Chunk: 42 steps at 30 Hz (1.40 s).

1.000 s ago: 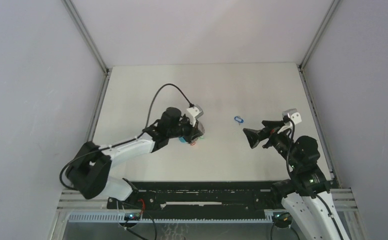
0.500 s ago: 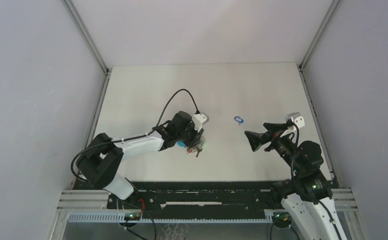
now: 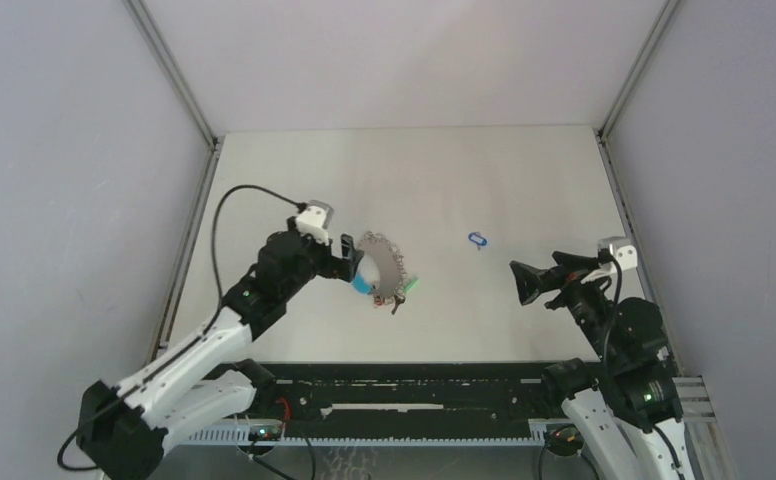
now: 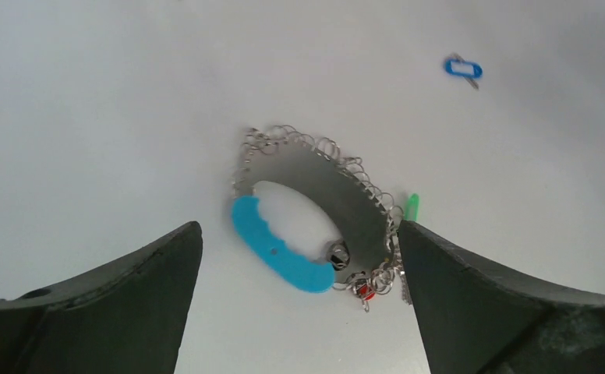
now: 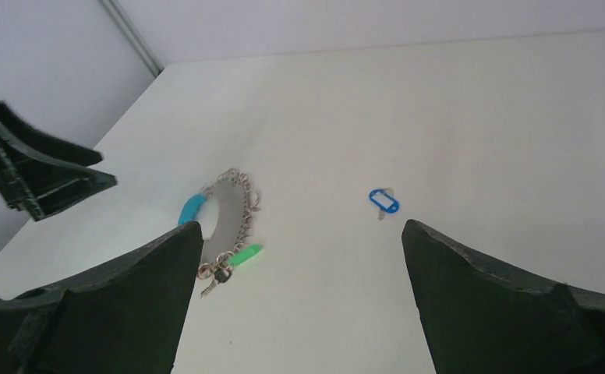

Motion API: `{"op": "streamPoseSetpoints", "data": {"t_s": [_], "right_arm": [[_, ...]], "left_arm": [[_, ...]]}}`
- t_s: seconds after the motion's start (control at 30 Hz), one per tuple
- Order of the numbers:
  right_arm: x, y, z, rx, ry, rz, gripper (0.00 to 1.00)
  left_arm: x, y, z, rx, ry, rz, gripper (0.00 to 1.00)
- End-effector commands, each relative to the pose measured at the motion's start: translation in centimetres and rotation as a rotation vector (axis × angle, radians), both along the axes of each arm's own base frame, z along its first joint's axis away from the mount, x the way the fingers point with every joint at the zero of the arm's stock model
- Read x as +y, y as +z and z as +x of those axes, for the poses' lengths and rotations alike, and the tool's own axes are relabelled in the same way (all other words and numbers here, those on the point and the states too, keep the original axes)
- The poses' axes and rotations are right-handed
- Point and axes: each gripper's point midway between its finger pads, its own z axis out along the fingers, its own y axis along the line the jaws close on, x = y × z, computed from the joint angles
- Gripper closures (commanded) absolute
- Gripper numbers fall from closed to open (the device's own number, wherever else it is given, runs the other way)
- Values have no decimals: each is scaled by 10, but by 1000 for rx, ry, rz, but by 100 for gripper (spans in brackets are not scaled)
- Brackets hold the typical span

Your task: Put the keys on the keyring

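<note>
Though both sets of fingers stand spread wide with nothing between them, I can read the job fairly well from here. My left gripper point(image 4: 297, 230) points only slightly downward, toward the keyring point(image 4: 350, 204), which lies flat on the table point(image 3: 484, 170), framed by the open jaws in the left wrist view and touching neither finger. The hoop's light-blue sleeve point(image 4: 280, 253) lies along the near arc in that view, and the fringe of silver links point(image 4: 315, 146) runs round the far one. At the end of the hoop beside the sleeve sits a small cluster: a green tag point(image 4: 412, 206), a red tag point(image 4: 364, 292) and some darker bits I cannot make out. They lie against the links, but whether they are properly threaded or only resting there is too small to tell. My right gripper point(image 5: 301, 226) hovers well apart to the right, likewise empty. It looks across at a blue-tagged key point(image 5: 383, 201), which lies alone on the bare surface between the two arms, clear of the hoop. My judgement is that the task is partly done at best: that loose key, at least, is left to pick up and fit onto the ring.
</note>
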Motion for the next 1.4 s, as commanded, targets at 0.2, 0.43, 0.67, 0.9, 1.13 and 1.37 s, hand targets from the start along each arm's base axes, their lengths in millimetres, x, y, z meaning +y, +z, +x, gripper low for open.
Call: {"op": "streamPoseSetpoints", "data": {"t_s": [0.2,0.43,0.67,0.9,1.13,1.37], "right_arm": [[-48,25,-22,-70,-209,-64,0],[-50,22,-27,-77,-217,-45,0],[-42,13,-25,-54,-180,-30,0],[-43,6,-25,-28,-190,-25,0],[-45,3,-24,-18,-203,-23,0],[-44,2,-24,-11,-198,-26,0]], "left_arm": [[65,67,-40,-105,258,-262,0],[113,112,-89,-208,312,-317,0],[151,116,-124,-333,350,-338,0],[151,115,-137,-361,306,-376,0],[152,111,-144,-369,296,-417,0],[152,113,-146,-376,291,-423,0]]}}
